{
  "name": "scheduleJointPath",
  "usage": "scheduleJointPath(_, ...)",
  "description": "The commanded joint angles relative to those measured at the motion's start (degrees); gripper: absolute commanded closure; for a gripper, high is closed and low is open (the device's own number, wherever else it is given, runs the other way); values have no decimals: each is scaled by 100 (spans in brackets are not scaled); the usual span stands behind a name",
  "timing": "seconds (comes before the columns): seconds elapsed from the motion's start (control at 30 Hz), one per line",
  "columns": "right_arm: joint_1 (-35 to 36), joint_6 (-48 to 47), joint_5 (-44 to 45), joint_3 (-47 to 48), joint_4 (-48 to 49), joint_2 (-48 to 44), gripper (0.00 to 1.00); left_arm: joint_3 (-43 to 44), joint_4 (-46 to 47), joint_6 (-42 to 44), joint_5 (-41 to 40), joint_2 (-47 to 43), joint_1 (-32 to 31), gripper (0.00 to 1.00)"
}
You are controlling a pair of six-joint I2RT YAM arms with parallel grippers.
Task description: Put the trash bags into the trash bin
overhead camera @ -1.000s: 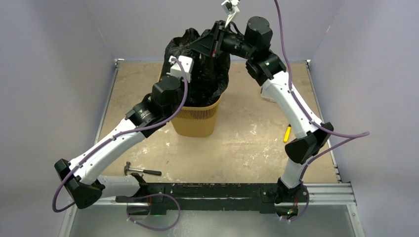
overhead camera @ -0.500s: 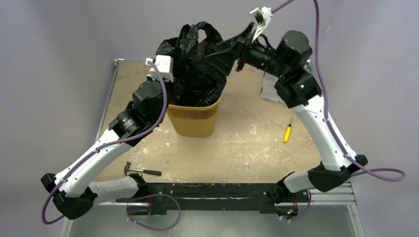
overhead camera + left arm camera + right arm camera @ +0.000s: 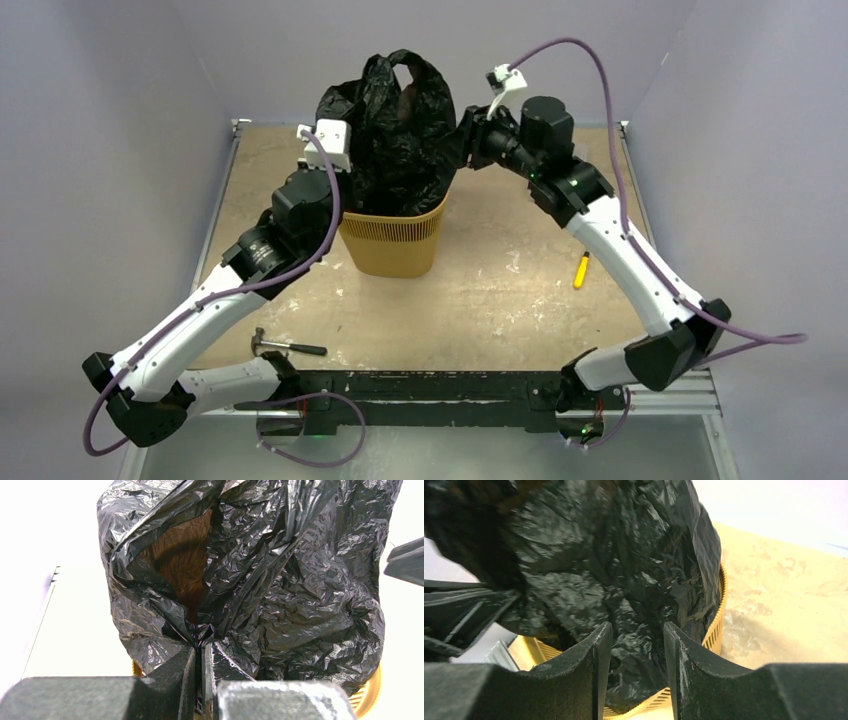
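Right arm has swung down and in since half a second back, so its tip now sits by the bag's right flank instead of up above it; the left arm has hardly shifted.

The trash bag (image 3: 395,130) stands upright with its bottom inside the trash bin (image 3: 392,245), at the far middle of the counter (image 3: 480,300). Most of it still puffs up over the rim, long axis vertical. It's glossy black film, heavily crinkled, with a handle loop on top and the mouth gaping.

The left end effector (image 3: 202,665) is pinched almost closed on a fold of film at the bag's left side. The right end effector (image 3: 636,645) is partly open with nothing gripped, the bag straight ahead of it. My guess is the free right one does the stuffing down.
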Motion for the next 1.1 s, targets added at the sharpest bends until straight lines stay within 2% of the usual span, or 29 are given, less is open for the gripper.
scheduleJointPath(0.0,2,-149,-413,210,13,314,55,-45,48,-92,-114,-185,19,95)
scheduleJointPath(0.1,70,-343,-1140,451,-12,732,54,-74,21,-90,-107,-234,19,95)
scheduleJointPath(0.27,340,-263,-1136,648,44,1178,52,-191,22,-141,-45,-343,19,94)
scheduleJointPath(0.5,683,-617,207,1364,-785,1789,50,-459,-38,-492,366,-270,19,92)
scheduleJointPath(0.67,671,-567,1015,969,-595,1288,44,-914,307,-1007,860,-235,19,91)
scheduleJointPath(0.87,616,-420,778,455,-331,469,35,-1150,676,-1227,1208,-113,18,86)
scheduleJointPath(1.07,555,106,501,-81,-22,-422,30,-1233,717,-1173,1389,-76,18,75)
